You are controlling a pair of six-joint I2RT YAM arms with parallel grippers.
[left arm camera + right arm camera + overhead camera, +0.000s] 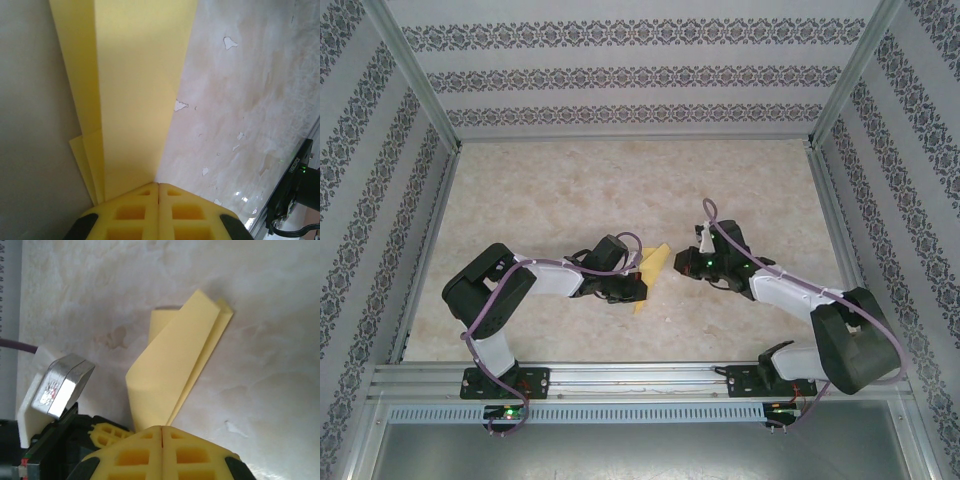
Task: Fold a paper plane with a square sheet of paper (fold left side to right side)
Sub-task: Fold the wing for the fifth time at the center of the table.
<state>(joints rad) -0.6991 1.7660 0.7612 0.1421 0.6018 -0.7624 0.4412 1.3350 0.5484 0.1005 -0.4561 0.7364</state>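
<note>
The partly folded yellow paper sheet (pixel 653 266) is seen on the desk (pixel 570 190) between the arms, one flap raised. The left pincer (pixel 159 192) is closed, seemingly clamped on the sheet's edge. The right pincer (pixel 162 434) is likewise closed, at the sheet's end.

Your sheet of paper (pixel 651 268) is plain yellow. Beneath it, the table (pixel 570 190) is mottled beige with white flecks. Either side of it, the left arm (pixel 545 275) and right arm (pixel 785 290) are black and white with purple cables (pixel 472 350). Behind it, the walls (pixel 620 80) carry dark floral bands on white.
</note>
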